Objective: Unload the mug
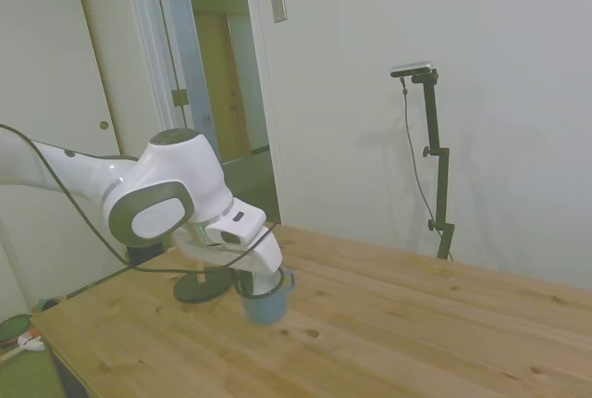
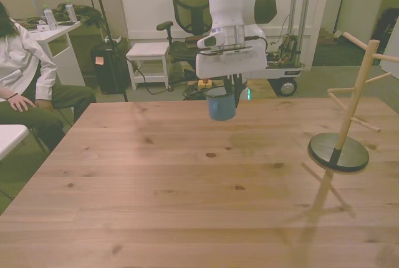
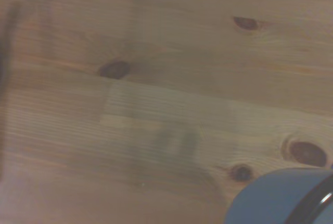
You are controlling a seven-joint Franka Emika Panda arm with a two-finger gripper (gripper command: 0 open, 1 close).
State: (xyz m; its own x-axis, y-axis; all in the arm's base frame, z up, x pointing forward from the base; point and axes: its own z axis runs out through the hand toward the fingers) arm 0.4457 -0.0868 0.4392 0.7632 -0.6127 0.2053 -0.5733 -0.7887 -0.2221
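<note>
— What does the side view show?

— A white Franka arm reaches across a wooden table [image 1: 388, 324], its gripper [image 1: 262, 284] closed on the rim of a small blue-teal mug [image 1: 268, 301]. The mug hangs upright just above the boards, near the table's edge. Whether its base touches the wood is hard to judge from this angle; a thin gap seems to remain.

— And the peg rack?

— The wooden peg rack [image 2: 349, 112] stands apart from the mug. From the side, only its dark round base [image 1: 202, 284] shows behind the arm. In the front view it sits at the front view's right, its pegs bare, while the mug [image 2: 221, 103] is held over the far part of the table [image 2: 156, 205], well clear of the rack.

— Is the grip plain from the front?

— The gripper [image 2: 227, 89] comes down onto the mug's top from under the wide white wrist housing. The fingers show between the mug and housing, and the mug hangs from them alone.

— Anything from the wrist camera?

— Blurred, knotted wood grain [image 3: 156, 78] fills it, with a curved slice of the blue mug [image 3: 276, 198] at one corner.

— Who else is in frame?

— A person in a white shirt [image 2: 22, 87] sits at the front view's left, beside the table. A black office chair [image 2: 194, 12] stands behind the robot.
</note>
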